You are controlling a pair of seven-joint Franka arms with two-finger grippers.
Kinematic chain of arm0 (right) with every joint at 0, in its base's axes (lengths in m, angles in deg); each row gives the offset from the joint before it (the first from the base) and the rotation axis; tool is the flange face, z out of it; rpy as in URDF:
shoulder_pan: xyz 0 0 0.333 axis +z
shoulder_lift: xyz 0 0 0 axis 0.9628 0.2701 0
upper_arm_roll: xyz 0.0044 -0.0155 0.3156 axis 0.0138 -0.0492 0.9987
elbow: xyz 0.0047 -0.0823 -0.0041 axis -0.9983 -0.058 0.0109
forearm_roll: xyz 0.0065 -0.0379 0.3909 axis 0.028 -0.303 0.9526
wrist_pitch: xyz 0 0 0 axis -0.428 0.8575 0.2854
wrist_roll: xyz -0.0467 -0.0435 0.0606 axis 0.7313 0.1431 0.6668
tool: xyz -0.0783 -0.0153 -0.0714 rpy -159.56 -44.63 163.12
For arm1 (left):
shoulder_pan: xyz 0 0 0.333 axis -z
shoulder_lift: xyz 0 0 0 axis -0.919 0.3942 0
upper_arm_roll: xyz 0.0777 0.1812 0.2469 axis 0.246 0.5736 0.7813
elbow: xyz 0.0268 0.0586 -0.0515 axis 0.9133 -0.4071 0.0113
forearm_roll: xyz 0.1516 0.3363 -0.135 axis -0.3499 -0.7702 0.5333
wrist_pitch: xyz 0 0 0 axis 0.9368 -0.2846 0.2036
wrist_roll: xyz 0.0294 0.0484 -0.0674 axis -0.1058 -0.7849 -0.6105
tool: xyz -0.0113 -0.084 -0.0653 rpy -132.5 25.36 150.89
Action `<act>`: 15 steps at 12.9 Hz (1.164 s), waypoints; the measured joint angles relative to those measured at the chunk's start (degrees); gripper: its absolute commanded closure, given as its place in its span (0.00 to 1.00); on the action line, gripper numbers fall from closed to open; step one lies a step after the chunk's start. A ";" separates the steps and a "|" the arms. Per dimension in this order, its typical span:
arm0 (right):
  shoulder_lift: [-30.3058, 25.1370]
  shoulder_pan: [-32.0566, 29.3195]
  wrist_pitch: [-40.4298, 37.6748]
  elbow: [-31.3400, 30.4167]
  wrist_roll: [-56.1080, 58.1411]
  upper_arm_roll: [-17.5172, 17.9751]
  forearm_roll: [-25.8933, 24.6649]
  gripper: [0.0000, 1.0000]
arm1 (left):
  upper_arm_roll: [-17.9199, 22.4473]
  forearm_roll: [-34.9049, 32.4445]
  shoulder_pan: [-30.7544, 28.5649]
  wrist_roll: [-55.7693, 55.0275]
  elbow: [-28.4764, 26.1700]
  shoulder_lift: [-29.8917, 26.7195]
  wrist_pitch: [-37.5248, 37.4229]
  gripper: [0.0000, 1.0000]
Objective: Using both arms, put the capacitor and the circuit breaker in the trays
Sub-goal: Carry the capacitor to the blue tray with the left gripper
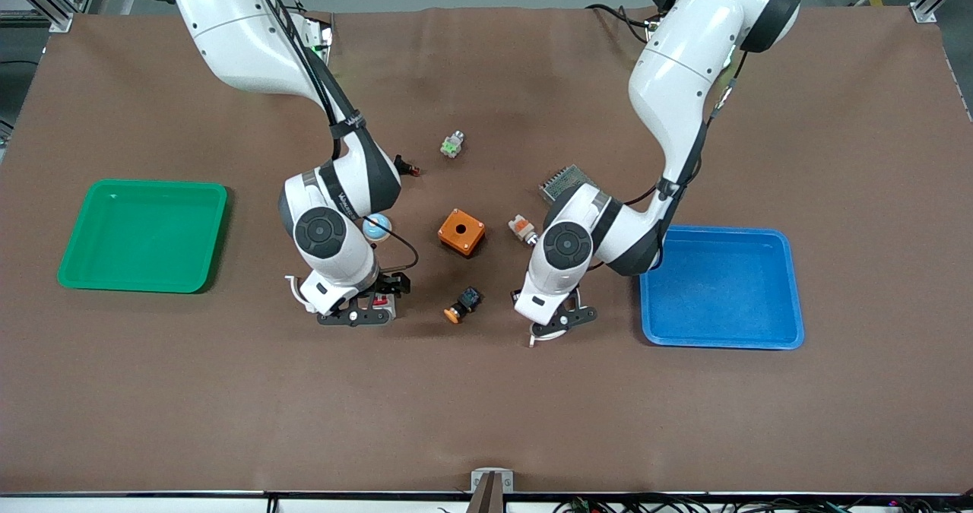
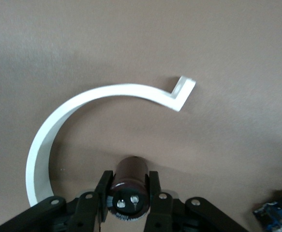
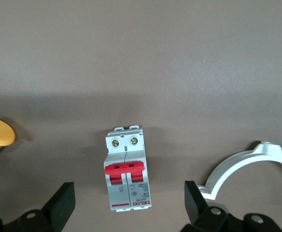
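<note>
The circuit breaker (image 3: 127,169), white-grey with two red levers, lies flat on the brown table. My right gripper (image 3: 128,205) is open, with one finger on each side of the breaker and clear of it. In the front view the right gripper (image 1: 363,309) covers most of the breaker (image 1: 388,308). My left gripper (image 2: 129,193) is shut on the capacitor (image 2: 129,186), a dark stubby cylinder with two pale terminals on its end, low over the table. In the front view the left gripper (image 1: 561,317) is beside the blue tray (image 1: 790,285) and hides the capacitor.
A green tray (image 1: 144,194) lies toward the right arm's end. Between the arms are an orange box (image 1: 461,232), an orange-capped button (image 1: 462,305), a white-and-orange part (image 1: 522,228), a grey finned unit (image 1: 562,181) and a blue-white ball (image 1: 376,227). A white curved clip (image 2: 82,104) lies under the left gripper, another (image 3: 257,164) by the right.
</note>
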 measured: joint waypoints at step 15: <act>3.03 0.36 0.41 0.83 -0.16 0.02 0.03 0.86 | 1.45 -0.03 -25.45 23.43 -22.74 -18.73 -3.37 0.97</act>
